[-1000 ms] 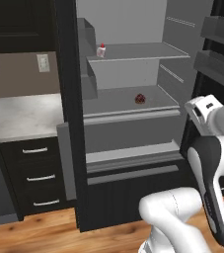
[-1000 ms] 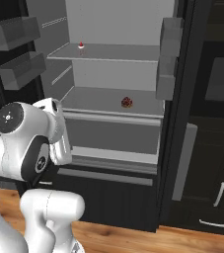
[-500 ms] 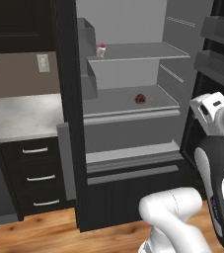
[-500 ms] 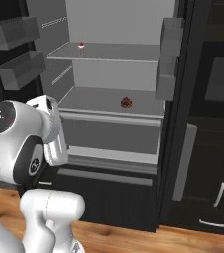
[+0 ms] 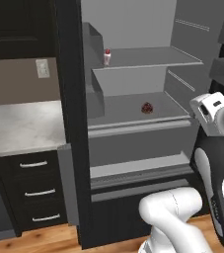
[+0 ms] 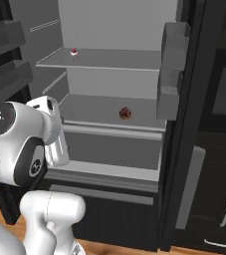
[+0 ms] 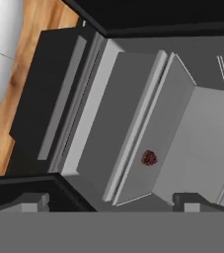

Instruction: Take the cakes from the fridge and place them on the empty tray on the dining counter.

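Fridge (image 5: 133, 148) stands open, pale grey interior exposed, black frame on both sides. One cake (image 5: 146, 107) with a dark red top sits on the fridge's middle shelf (image 5: 128, 106), toward the right half of that shelf and a little back from its front edge; the right base view has it (image 6: 125, 113) right of centre on the same shelf, and the hand view has it (image 7: 149, 158) as a small dark red lump on a grey shelf near that shelf's front lip. Second cake (image 5: 107, 57), whitish body with red top, stands upright on the fridge's upper shelf (image 5: 148, 58) at its left front corner, one level above the first and well apart from it; right base view places it (image 6: 74, 52) near the left end of the upper shelf. Door bins (image 6: 170, 69) hang on the open fridge door to the right of the shelves. Wall counter (image 5: 19, 126) with grey stone top lies left of the fridge, black drawers (image 5: 33, 190) beneath it. Wooden floor (image 7: 15, 74) runs in front of the fridge base. Gripper (image 7: 111, 200): two dark fingertips (image 7: 32, 200) spread wide apart at the bottom of the hand view, nothing between them, clear of the fridge shelves.
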### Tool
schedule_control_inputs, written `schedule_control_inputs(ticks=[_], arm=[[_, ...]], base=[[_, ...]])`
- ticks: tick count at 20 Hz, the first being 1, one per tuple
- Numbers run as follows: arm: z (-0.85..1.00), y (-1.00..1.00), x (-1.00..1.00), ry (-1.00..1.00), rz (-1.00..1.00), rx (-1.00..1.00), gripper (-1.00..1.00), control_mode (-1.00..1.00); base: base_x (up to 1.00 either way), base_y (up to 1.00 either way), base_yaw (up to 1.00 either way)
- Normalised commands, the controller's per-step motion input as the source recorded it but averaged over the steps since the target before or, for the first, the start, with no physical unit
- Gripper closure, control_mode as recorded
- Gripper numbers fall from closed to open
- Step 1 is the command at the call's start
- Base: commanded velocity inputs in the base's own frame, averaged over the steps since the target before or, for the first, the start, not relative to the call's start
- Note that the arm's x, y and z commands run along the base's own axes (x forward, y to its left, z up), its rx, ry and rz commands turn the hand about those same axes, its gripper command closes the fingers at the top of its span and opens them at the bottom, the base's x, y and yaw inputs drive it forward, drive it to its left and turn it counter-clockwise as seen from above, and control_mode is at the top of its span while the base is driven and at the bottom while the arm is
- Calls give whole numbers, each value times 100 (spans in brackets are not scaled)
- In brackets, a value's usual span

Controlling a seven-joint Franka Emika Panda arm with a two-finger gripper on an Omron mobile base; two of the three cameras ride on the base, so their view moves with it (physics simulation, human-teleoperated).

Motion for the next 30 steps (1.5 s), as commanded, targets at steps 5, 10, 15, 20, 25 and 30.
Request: schedule_control_inputs(ticks=[5, 10, 15, 20, 25, 30], arm=[[0, 0, 0, 0, 0, 0, -100, 100], [0, 0, 0, 0, 0, 0, -100, 100], [0, 0, 0, 0, 0, 0, -100, 100], [0, 0, 0, 0, 0, 0, -100, 100], [0, 0, 0, 0, 0, 0, -100, 100], [0, 0, 10, 1, 0, 0, -100, -100]], base=[[95, 0, 0], [100, 0, 0], [99, 0, 0], [39, 0, 1], [15, 0, 1], [5, 0, 0]])
